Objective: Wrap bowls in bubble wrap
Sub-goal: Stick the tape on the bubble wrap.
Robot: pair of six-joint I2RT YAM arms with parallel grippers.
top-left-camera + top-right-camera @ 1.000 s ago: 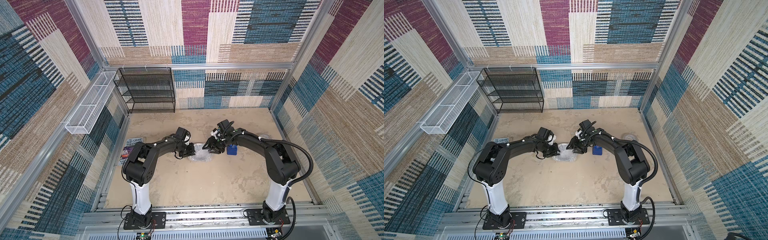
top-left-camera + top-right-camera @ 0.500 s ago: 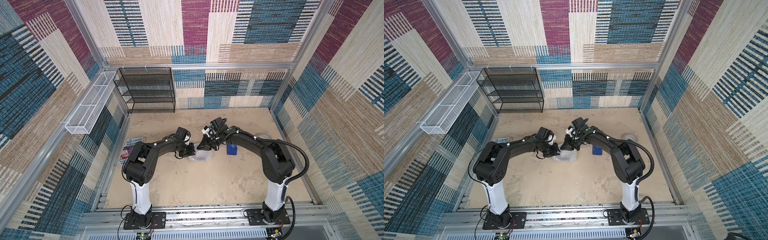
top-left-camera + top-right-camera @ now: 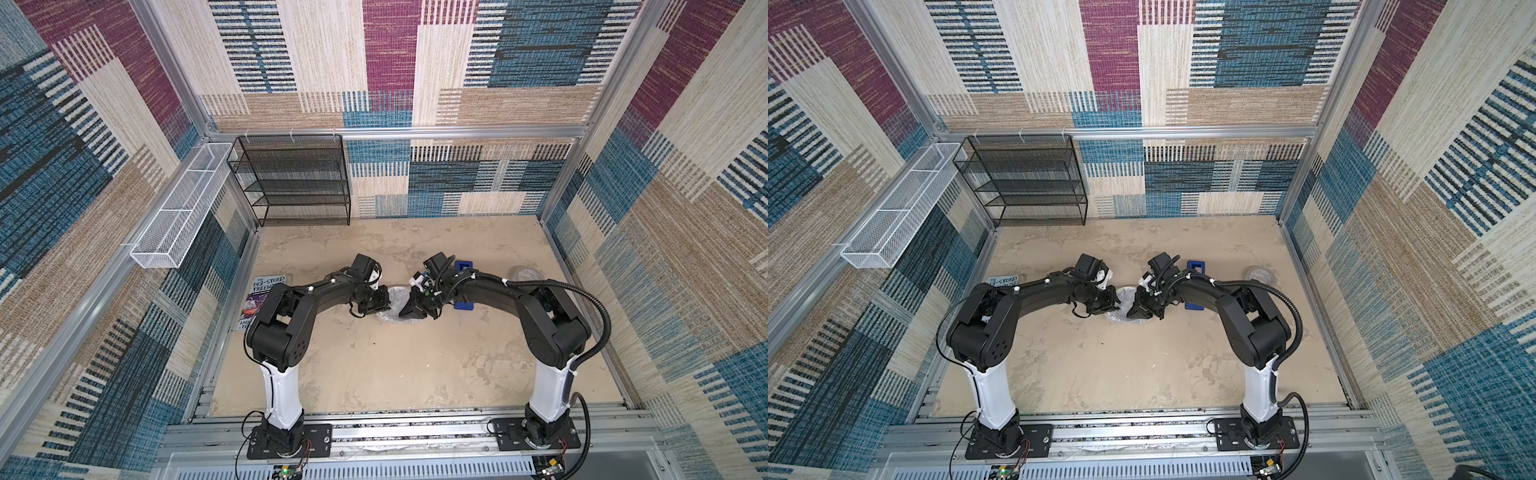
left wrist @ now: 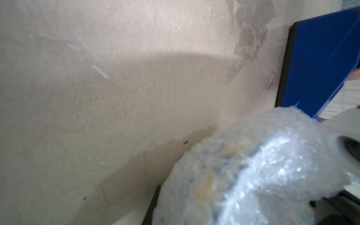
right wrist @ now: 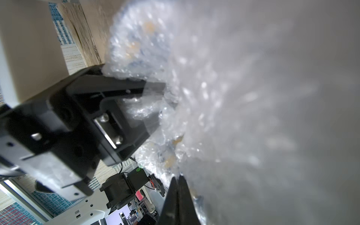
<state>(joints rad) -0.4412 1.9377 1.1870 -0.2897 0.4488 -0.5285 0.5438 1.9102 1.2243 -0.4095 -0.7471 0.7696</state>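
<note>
Bowl [image 4: 206, 181], only yellow patches through bubble wrap [image 3: 388, 296], at middle of counter [image 3: 374, 365], directly between both claws. Left claw [image 3: 383, 302] touching bundle from side of left edge, clamped on a fold of wrap. Right claw [image 5: 177, 180] on opposite side, jaws fully together at rim of wrap; cannot tell if any film pinched. Both equally near. Probably next: pulling loose flap across toward left claw, along line between claws.
</note>
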